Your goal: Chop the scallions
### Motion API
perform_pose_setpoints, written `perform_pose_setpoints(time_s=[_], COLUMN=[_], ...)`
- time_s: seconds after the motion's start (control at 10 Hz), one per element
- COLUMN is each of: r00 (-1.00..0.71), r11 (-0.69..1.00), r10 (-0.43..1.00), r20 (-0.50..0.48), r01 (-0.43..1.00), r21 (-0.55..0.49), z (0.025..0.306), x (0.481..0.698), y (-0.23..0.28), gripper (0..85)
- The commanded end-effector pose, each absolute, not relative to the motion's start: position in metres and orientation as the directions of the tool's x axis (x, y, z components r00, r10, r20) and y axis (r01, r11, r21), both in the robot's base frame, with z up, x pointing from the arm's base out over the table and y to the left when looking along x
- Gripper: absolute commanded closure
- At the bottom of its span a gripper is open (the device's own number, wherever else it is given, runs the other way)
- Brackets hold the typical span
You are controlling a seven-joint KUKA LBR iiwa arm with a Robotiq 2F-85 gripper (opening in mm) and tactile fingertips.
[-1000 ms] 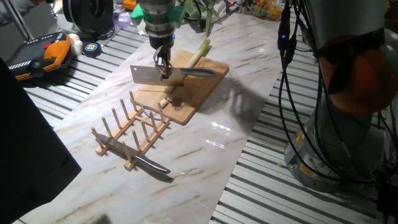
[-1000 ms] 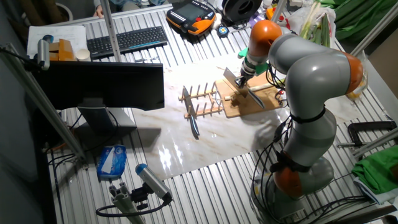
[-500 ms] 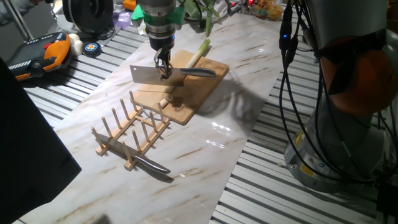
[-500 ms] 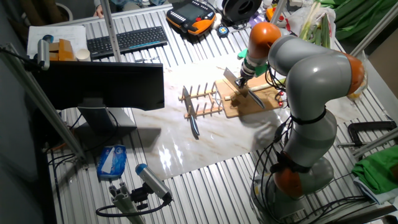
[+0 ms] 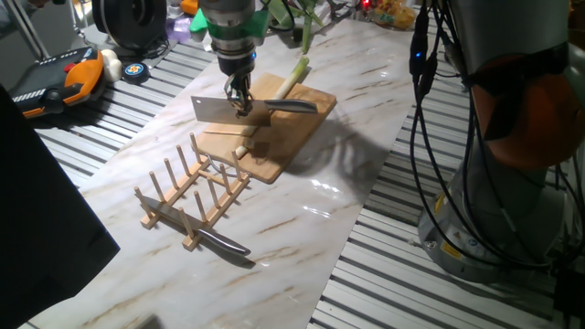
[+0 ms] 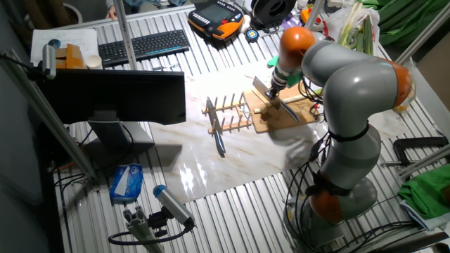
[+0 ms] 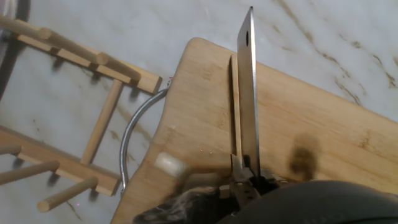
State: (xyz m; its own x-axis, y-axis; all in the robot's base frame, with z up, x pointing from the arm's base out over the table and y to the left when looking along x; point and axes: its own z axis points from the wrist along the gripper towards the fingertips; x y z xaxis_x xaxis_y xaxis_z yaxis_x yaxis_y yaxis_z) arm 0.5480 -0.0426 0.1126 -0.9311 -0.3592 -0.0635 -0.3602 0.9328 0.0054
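Note:
My gripper point(image 5: 239, 99) is shut on a cleaver point(image 5: 219, 110) and holds it, blade edge down, just above a wooden cutting board point(image 5: 283, 137). The scallion stalk point(image 5: 292, 77) lies on the board's far corner, white end toward the cleaver, green tops point(image 5: 306, 37) trailing off the back. A whitish cut chunk point(image 5: 241, 151) lies near the board's front edge. In the hand view the blade point(image 7: 247, 93) shows edge-on over the board point(image 7: 311, 124), with cut chunks point(image 7: 169, 163) to its left; the stalk is out of that view. The gripper point(image 6: 273, 88) also shows in the other fixed view.
A wooden peg rack point(image 5: 196, 192) stands on the marble table in front of the board, with a second knife point(image 5: 224, 244) resting between the pegs at its near end. The rack point(image 7: 74, 62) sits close to the board's metal loop handle point(image 7: 134, 134). Clutter lines the back; my arm's base point(image 5: 512, 137) stands at the right.
Almost nothing. The gripper with the cleaver has stayed still above the board. Stalk and chunks have not moved.

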Motion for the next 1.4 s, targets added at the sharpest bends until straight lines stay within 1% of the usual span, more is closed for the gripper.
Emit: perform_pose_setpoints(time_s=[0.0, 0.9, 1.3], r00=[-0.931, -0.934, -0.929], r11=[0.932, 0.934, 0.929], r10=[-0.36, -0.356, -0.371], r20=[-0.057, -0.031, -0.02], r01=[-0.362, -0.356, -0.37], r21=[0.019, -0.01, -0.013], z=[0.112, 0.115, 0.116], x=[0.548, 0.548, 0.552], y=[-0.042, -0.041, -0.053], gripper=[84.3, 84.3, 84.3])
